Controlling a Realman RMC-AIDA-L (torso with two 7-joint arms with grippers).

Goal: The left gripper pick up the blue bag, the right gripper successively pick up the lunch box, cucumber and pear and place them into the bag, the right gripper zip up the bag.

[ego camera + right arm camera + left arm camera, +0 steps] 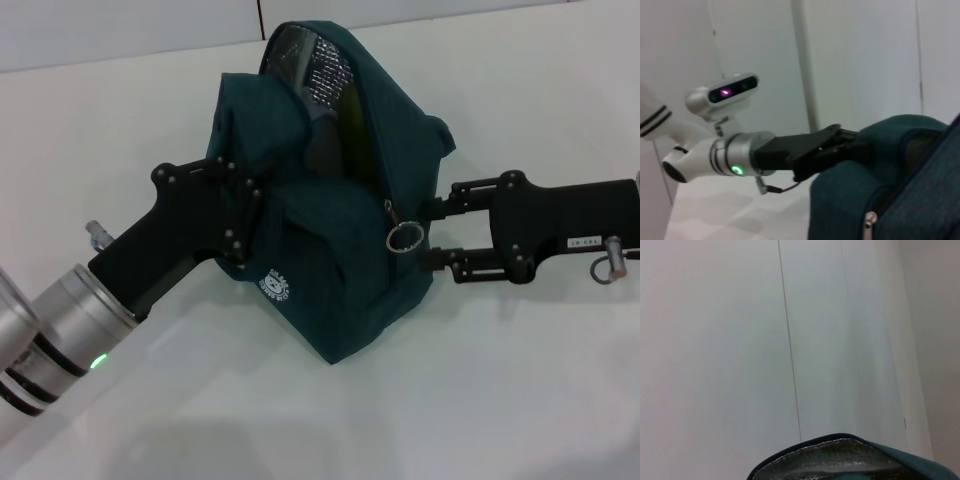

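soft teal fabric bag (340, 270), silver foil lining, metal zip ring (404, 237); clamped at 9 o'clock by left gripper (245, 215); right gripper (432, 232) spread at 3 o'clock, holding nothing.

Blue bag (335, 240) stands mid-table (480, 400), flanked closely: left gripper (245, 215) against its left side, right gripper (435, 235) against its right by the zipper ring (404, 236). Bare table lies in front. Bag mouth (315, 65) gapes at the top, unobstructed from above.
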